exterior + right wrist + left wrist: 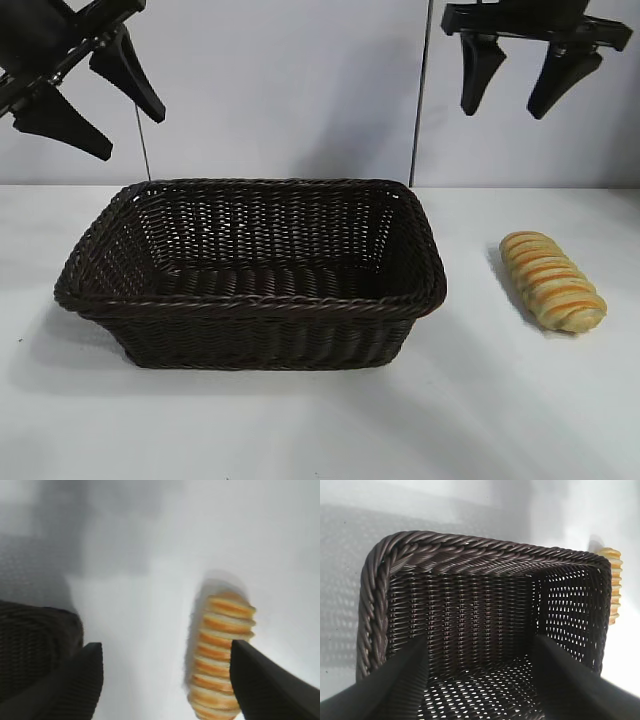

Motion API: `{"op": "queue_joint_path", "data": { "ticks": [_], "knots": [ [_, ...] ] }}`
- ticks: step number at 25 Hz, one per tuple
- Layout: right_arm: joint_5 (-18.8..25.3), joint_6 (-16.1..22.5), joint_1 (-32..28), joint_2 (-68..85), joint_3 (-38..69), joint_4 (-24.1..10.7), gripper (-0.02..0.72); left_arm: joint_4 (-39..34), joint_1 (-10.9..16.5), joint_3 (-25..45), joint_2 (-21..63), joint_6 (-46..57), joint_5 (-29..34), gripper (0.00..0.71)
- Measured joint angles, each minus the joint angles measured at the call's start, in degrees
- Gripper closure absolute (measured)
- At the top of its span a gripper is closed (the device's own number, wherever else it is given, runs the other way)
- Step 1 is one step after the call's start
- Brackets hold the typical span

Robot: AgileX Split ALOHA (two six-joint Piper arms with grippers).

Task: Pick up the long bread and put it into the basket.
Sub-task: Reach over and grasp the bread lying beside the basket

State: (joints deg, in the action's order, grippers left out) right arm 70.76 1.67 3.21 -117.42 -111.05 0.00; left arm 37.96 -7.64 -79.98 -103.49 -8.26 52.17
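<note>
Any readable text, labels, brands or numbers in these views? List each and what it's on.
None readable in any view.
Dark brown woven wicker basket: no tag or label showing.
Ridged golden-tan long bread: bare, no wrapper.
Black left gripper and right gripper: no markings showing.
White table: unmarked.

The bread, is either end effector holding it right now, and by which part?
Nothing is held. The bread lies on the table; the right end effector hangs open above it, the left end effector open too.

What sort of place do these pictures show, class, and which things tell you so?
Probably a robot test bench: a plain white table, two open black tools, left and right, hanging above it, and props only, a wicker basket and a long bread.
</note>
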Motion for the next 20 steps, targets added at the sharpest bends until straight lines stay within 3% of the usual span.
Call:
{"op": "queue_joint_path", "data": {
  "ticks": [10, 20],
  "knots": [
    [-0.57, -0.19, -0.07, 0.0, 12.6, 0.0, 0.186, 0.0, 0.0, 0.0, 0.0, 0.0, -0.06, 0.265],
    [-9.48, -0.12, -0.07, 0.0, 22.19, 0.0, 0.097, 0.0, 0.0, 0.0, 0.0, 0.0, -0.1, 0.265]
  ]
}}
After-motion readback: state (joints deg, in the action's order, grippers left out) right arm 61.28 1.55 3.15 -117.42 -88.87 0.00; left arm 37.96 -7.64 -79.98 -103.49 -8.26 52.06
